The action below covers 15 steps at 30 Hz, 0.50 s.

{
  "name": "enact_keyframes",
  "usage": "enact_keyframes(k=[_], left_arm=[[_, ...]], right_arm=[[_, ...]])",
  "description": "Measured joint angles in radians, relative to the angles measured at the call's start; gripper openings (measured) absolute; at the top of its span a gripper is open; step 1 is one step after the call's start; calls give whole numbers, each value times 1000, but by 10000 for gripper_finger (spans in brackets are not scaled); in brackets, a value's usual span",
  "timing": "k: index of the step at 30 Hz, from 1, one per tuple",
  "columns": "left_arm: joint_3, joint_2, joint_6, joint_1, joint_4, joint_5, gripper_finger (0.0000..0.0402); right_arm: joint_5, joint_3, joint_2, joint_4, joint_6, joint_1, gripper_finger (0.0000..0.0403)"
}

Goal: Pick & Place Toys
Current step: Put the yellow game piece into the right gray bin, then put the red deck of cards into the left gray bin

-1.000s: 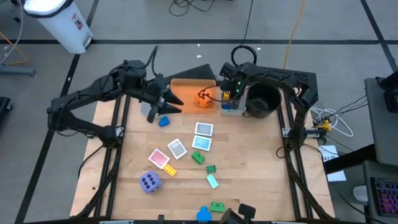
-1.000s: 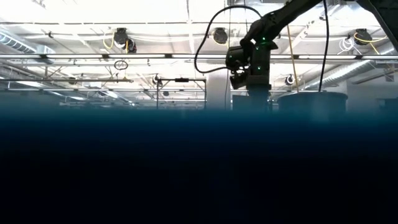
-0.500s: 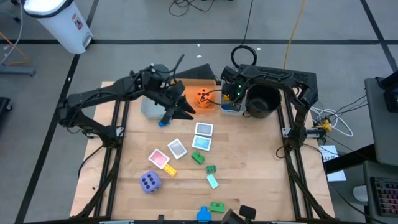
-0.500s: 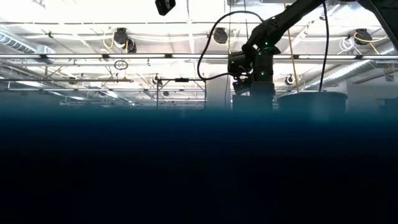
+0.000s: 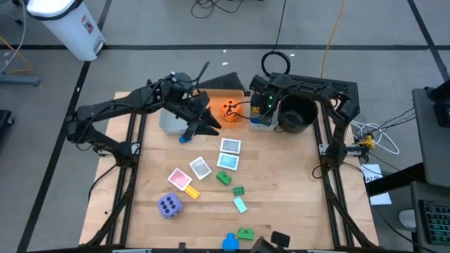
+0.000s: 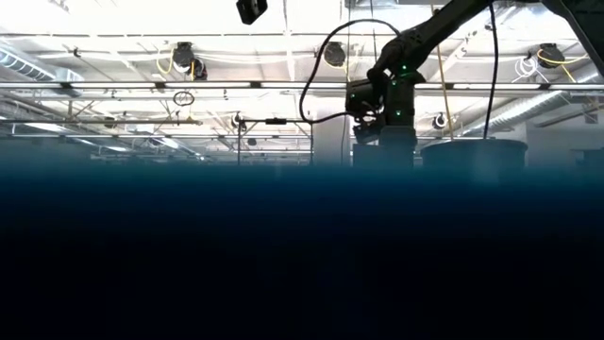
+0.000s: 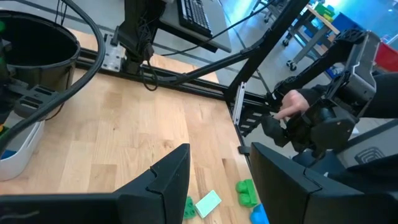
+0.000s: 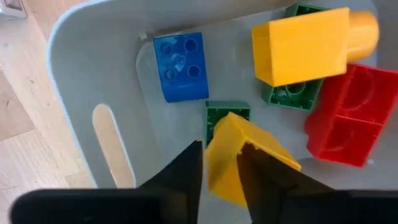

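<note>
A light wooden table [image 5: 281,183] fills the overhead view, with toys scattered across its middle and bins along the far edge. Compared with a second ago, the left arm has swung in from the table's left side toward the centre. The left gripper [image 7: 217,180] hangs above the boards near a small blue plastic brick [image 5: 185,138], its fingers spread with nothing between them. The right arm has hardly moved. The right gripper [image 8: 219,149] hovers over the pale grey plastic bin [image 8: 106,81], and its fingers pinch a small yellow plastic brick [image 8: 233,155]. This brick looks ready to drop, while the left arm waits still, high over the table. The yellow brick sits tilted, its long axis slanting across the finger gap. One corner points down toward a green brick [image 8: 227,115] lying in the bin.
</note>
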Motion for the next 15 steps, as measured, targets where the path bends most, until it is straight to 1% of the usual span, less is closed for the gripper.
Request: enact_keyframes(k=[4,6,8,11,15], left_arm=[[0,0,5,3,0,0,173],[0,0,4,11,0,2,173],[0,-4,-2,23,-1,12,173],[0,-10,-12,44,1,52,173],[0,-50,-34,82,-5,124,173]], right_arm=[[32,27,-33,-7,17,1,120],[55,43,-64,-6,18,4,130],[54,58,-100,2,18,6,136],[48,64,-171,37,56,9,141],[48,65,-273,99,169,20,141]])
